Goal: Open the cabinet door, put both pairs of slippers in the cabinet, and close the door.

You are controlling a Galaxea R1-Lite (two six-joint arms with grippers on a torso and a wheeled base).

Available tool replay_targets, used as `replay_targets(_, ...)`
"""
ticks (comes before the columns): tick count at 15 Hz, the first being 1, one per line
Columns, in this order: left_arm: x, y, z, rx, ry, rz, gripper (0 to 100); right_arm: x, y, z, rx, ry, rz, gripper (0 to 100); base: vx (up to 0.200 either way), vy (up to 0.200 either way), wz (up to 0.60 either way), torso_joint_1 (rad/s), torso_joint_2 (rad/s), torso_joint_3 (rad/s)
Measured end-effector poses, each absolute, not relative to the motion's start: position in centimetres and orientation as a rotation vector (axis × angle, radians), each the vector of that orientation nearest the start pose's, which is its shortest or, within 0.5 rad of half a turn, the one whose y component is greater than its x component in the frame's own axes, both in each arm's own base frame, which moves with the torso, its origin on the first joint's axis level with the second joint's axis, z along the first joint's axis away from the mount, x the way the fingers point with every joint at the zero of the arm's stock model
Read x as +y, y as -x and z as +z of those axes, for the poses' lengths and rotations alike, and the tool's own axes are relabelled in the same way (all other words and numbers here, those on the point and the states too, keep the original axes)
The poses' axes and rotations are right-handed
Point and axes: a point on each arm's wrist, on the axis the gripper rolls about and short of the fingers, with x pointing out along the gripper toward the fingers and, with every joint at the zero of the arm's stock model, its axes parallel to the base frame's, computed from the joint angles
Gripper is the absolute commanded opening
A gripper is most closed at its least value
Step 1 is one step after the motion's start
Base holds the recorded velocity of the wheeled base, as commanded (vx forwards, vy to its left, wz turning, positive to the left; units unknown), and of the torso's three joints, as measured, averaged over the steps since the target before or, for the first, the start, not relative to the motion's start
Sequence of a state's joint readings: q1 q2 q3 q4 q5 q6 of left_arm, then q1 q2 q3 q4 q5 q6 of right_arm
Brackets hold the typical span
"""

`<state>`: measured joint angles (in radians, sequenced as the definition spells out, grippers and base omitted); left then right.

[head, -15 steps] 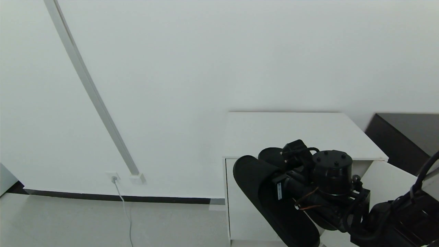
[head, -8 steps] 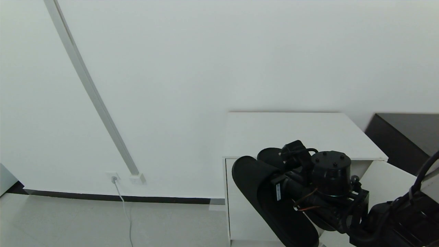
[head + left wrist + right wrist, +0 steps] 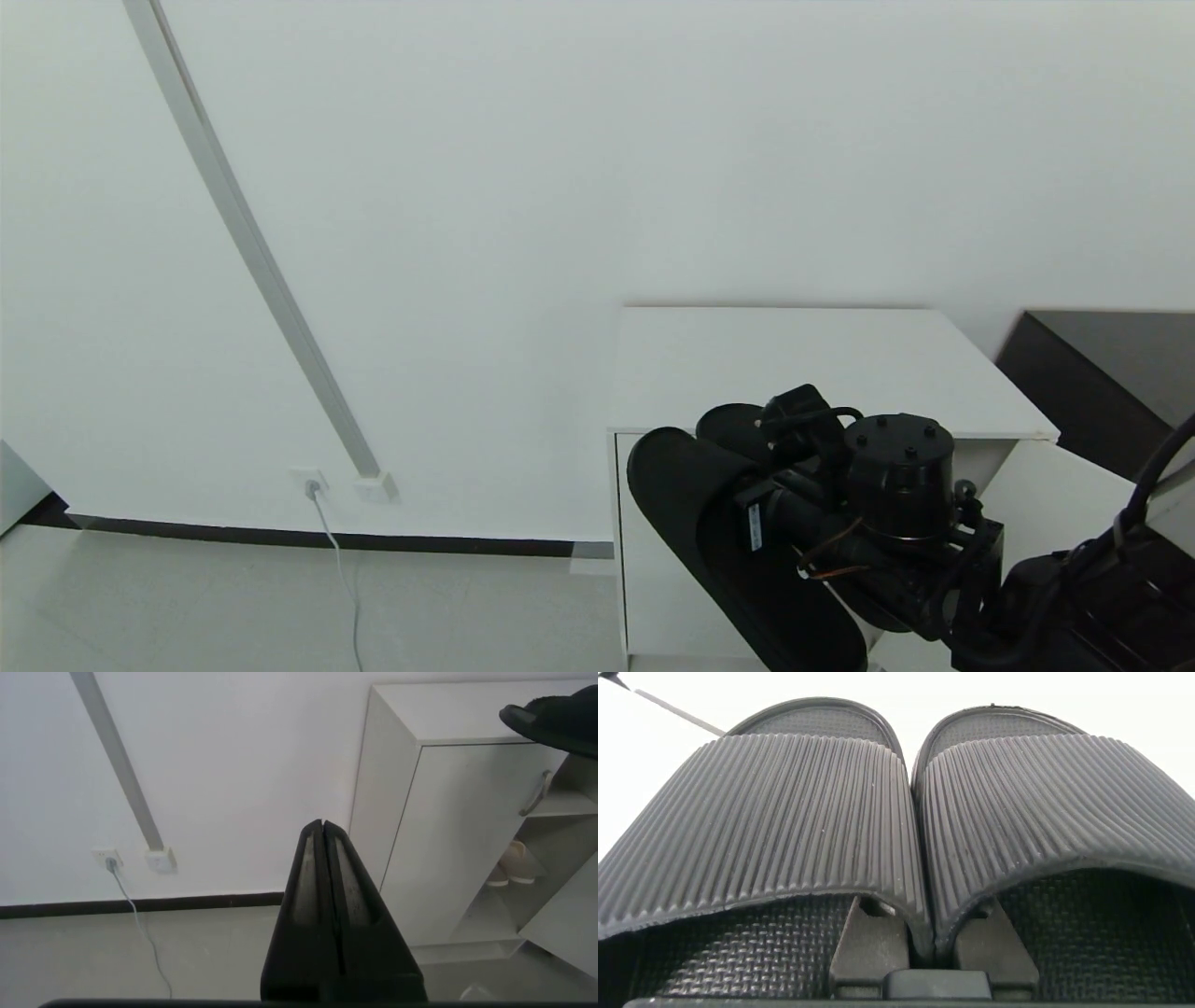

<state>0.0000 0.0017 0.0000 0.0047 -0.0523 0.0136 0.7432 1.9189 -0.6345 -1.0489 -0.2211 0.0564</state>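
A pair of black ribbed slippers (image 3: 803, 812) is held side by side in my right gripper (image 3: 934, 943), which is shut on the inner edges of their straps. In the head view the black slippers (image 3: 709, 523) hang in front of the white cabinet (image 3: 794, 364), at the height of its top edge. The cabinet's right door (image 3: 1055, 495) stands open. A pale pair of slippers (image 3: 519, 863) lies on a shelf inside the cabinet (image 3: 448, 859). My left gripper (image 3: 322, 831) is shut with nothing in it, low and to the left of the cabinet.
A dark piece of furniture (image 3: 1111, 373) stands right of the cabinet. A wall socket with a cable (image 3: 313, 485) and a slanted grey strip (image 3: 252, 252) are on the white wall to the left. Open floor (image 3: 280, 607) lies left of the cabinet.
My right arm has drifted slightly to the left with the black slippers in its grip. Nothing else has visibly changed.
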Motion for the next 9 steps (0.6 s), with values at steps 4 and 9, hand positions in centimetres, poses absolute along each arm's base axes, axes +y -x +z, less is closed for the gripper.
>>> replay_targets(4, -0.12, 2.27, 7.52, 0.005, -0.013, -0.053, 0, 21.52, -24.11, 11.13, 0.227, 0.056, 0.514, 0, 0.0, -0.2, 0.0, 0.007, 0.0, 0.0)
replay_targets(9, -0.12, 2.27, 7.51, 0.006, -0.013, -0.052, 0, 21.49, -24.1, 11.12, 0.228, 0.057, 0.514, 0, 0.0, -0.2, 0.0, 0.0, 0.0, 0.003)
